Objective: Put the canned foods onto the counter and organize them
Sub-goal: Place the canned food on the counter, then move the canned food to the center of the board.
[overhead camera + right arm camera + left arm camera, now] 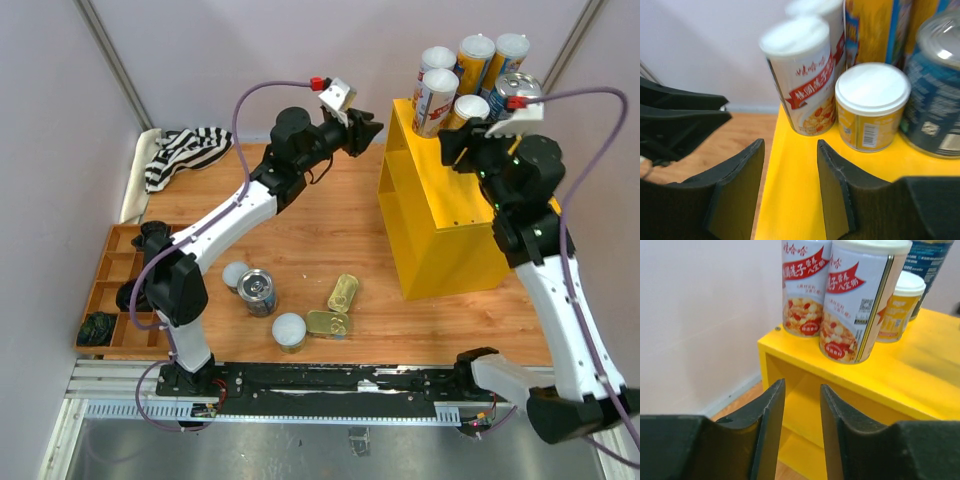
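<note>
Since they look rigid, smooth and probably weighty, the cans (850, 305) want a firm pinch across the body. Two white-lidded tubes (289, 330), a blue can (258, 292) and two flat gold tins (328, 323) sit on the table (330, 215), at eight o'clock from the counter (440, 235). The left gripper (801, 385) and right gripper (789, 145), both narrowly parted and empty, hover beside six upright cans (475, 55) atop it.

It was a robot lab: a metal rail (110, 378) bearing two arms (235, 215) edged the wooden surface (330, 230), pale partition walls (200, 50) behind it.
</note>
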`<move>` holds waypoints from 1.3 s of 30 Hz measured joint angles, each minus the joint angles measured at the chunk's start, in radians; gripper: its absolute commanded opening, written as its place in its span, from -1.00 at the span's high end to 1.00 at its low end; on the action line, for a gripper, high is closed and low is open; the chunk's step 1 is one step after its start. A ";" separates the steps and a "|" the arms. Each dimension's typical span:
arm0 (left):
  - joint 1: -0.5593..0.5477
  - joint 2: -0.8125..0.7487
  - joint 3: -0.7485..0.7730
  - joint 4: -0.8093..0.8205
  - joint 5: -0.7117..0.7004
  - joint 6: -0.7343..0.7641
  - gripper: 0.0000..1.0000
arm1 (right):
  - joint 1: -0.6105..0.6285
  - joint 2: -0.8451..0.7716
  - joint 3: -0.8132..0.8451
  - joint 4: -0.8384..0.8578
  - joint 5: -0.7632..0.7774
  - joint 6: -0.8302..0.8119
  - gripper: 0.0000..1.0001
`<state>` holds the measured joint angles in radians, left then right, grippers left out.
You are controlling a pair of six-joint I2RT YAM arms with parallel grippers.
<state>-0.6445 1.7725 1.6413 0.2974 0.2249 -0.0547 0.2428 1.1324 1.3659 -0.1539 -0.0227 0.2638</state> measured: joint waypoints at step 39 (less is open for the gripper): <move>-0.112 0.083 0.018 0.103 -0.058 0.123 -0.60 | 0.000 -0.099 0.030 -0.051 -0.029 0.110 -0.97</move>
<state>-0.7563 1.8553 1.6592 0.4000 0.1665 0.0681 0.2428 1.0332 1.3960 -0.2047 -0.0513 0.3737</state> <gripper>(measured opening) 0.792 0.987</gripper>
